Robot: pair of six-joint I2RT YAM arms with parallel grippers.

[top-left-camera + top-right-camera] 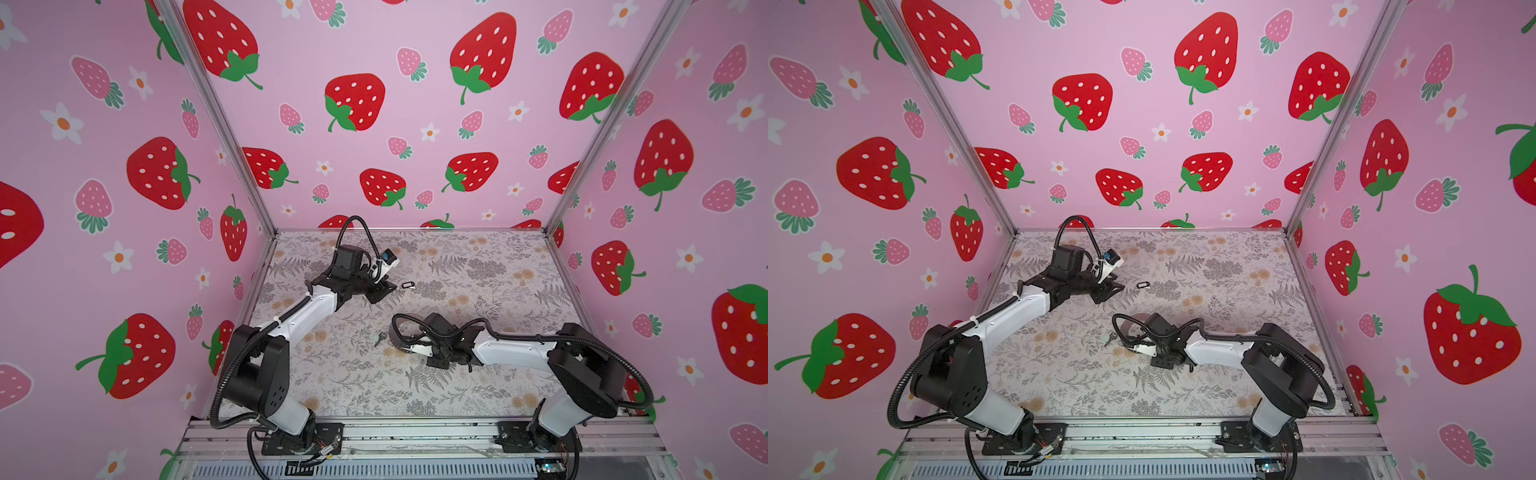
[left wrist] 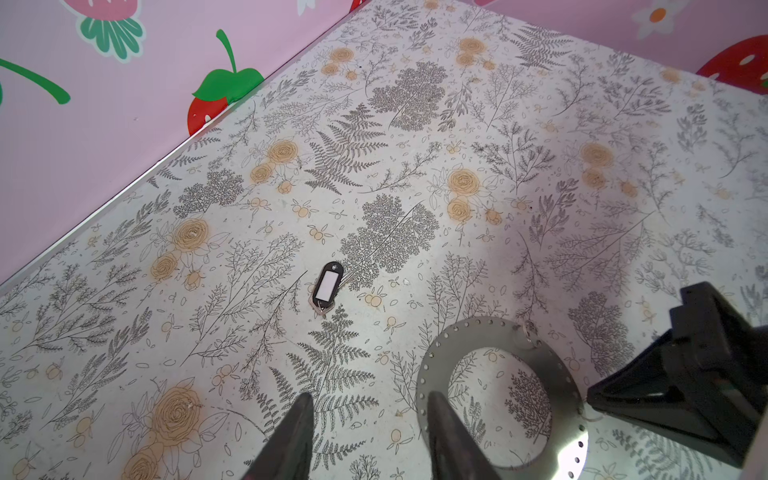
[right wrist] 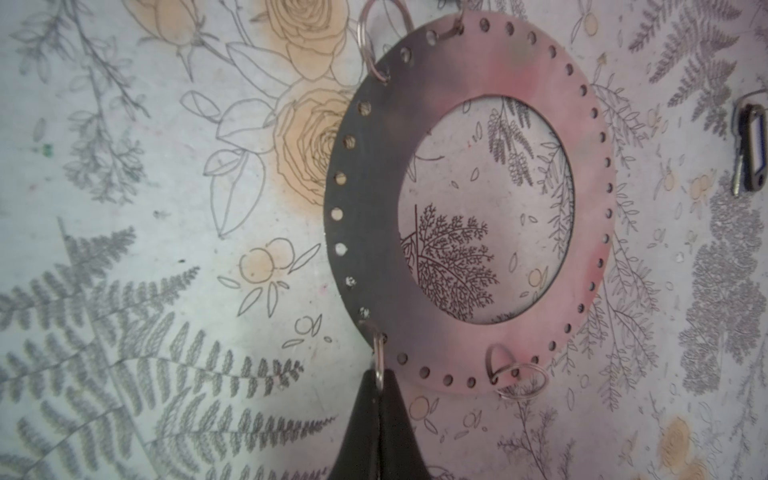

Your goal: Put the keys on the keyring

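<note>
The keyring (image 3: 365, 216), a flat grey ring with rim holes and small wire loops, is in front of my right gripper (image 3: 379, 380), which is shut on one of its loops. I cannot tell whether the ring is lifted. A dark key lies just beyond the ring and shows in both top views (image 1: 379, 339). The black-rimmed oval tag (image 2: 328, 286) lies flat on the table (image 1: 408, 285). My left gripper (image 2: 370, 399) hangs open and empty between the tag and the keyring (image 2: 432, 365), with one finger (image 2: 440, 415) over its rim.
The floral table (image 1: 478, 374) is boxed in by pink strawberry walls at the back and both sides. A metal rail (image 1: 415, 432) carrying both arm bases runs along the front. The right arm's cable loop (image 1: 397, 326) arches over the keyring area.
</note>
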